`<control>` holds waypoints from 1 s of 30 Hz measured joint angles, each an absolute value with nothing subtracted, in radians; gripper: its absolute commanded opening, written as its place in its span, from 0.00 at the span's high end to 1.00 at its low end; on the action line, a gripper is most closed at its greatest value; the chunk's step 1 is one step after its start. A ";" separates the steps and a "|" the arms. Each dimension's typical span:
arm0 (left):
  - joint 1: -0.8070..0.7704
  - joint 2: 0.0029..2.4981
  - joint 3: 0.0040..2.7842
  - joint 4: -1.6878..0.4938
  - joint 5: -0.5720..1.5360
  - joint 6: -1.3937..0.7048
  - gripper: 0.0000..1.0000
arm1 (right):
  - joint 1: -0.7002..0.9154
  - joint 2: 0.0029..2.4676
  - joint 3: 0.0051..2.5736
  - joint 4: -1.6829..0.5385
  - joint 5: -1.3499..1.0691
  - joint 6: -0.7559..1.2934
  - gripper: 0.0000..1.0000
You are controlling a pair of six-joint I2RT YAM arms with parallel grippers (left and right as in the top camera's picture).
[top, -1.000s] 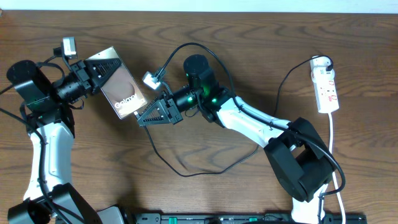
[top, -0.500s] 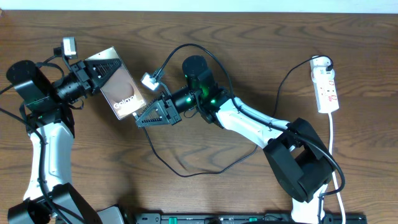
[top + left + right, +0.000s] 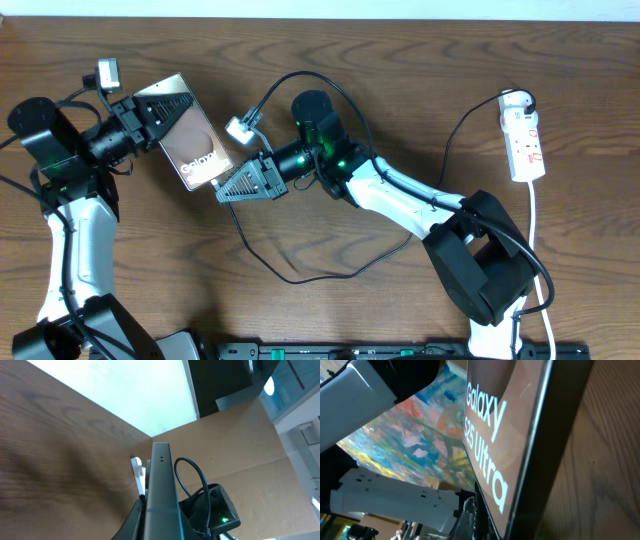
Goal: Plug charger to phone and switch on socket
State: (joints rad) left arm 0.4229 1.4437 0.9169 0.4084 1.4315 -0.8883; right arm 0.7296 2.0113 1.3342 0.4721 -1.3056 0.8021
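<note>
Overhead, at the upper left of the frame, the left gripper (image 3: 166, 114) had its fingers clenched on the phone (image 3: 203, 152). It held the phone tilted with the lettered face up and the lower short edge turned toward the centre. That pose seemed meant to offer the charging port to the other arm. The left wrist view caught the phone edge-on between the fingers, which fitted a side grip.

Just right of that lower edge, the right gripper (image 3: 224, 193) aimed its fingers at the phone, pinched shut. The charger (image 3: 300, 281) ran up to them from below, so they most likely grasped its plug end, though the tip itself was hidden. In the right wrist view the white lettering stood large in the middle of the frame, so the tip was very near. Whether it had met the port could not be told.

The charger's slack looped over the bare worktop (image 3: 400, 40) at lower centre, passed beneath the right arm (image 3: 400, 200) and climbed to the socket (image 3: 525, 140) at upper right. The socket lay flat, well apart from both grippers, and its white cord (image 3: 535, 230) trailed down the right edge. Slack under the right arm looked the likeliest snag, and nothing else stood near the socket.
</note>
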 measured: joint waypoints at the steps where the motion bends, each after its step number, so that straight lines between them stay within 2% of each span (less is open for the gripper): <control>1: 0.423 1.444 0.917 0.408 1.430 -0.888 0.93 | 0.730 2.011 1.334 0.472 -1.304 0.807 0.99; 30: 0.427 1.444 0.917 0.432 1.410 -0.884 0.93 | 0.731 2.011 1.330 0.521 -1.256 0.951 0.99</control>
State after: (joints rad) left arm 0.4267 1.4437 0.9169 0.4324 1.4097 -0.8845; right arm 0.7315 2.0113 1.3304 0.5209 -1.2560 0.9508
